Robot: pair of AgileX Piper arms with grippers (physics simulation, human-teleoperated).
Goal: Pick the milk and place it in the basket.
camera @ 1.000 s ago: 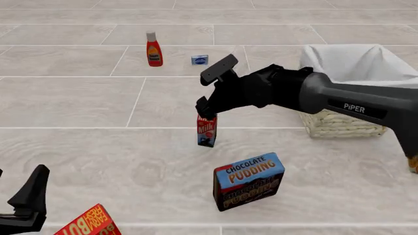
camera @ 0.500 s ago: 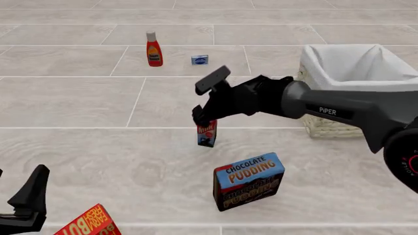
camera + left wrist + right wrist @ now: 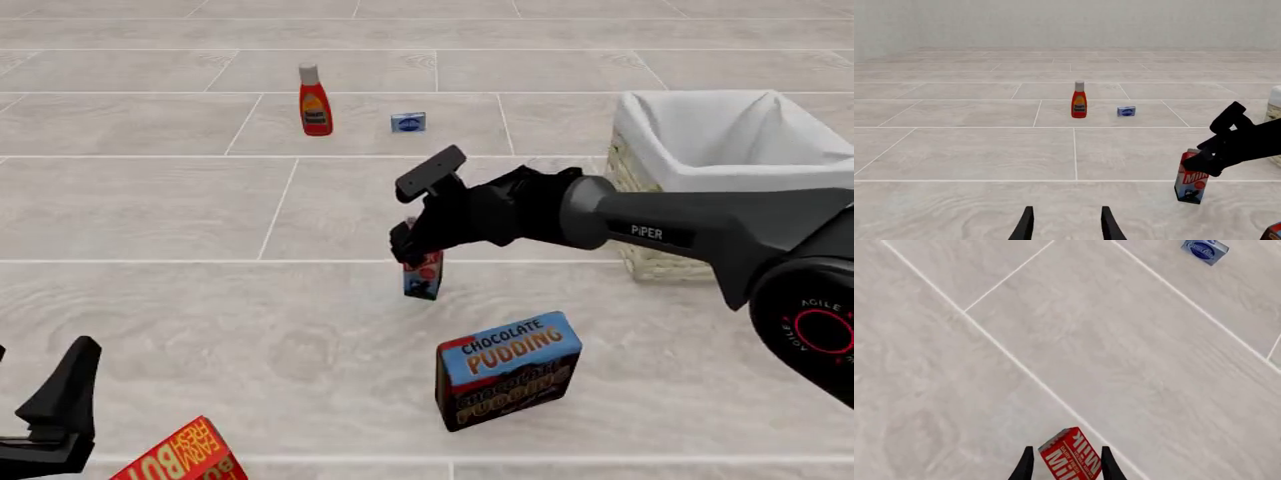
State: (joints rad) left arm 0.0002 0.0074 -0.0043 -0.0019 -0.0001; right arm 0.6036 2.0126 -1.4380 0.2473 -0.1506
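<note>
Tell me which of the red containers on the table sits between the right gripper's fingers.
The milk, the small red carton with a dark blue bottom, stands between the right gripper fingers. The red ketchup bottle stands far off, beside a small blue box.

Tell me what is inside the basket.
In the front view the basket shows only white cloth lining on its far walls. No item is visible, but the near rim and the right arm cover its floor, so I cannot tell.

One milk carton (image 3: 423, 275), one basket (image 3: 721, 140), one ketchup bottle (image 3: 315, 101), one pudding box (image 3: 509, 369), one small blue box (image 3: 408, 122), one red-yellow box (image 3: 187, 455).
</note>
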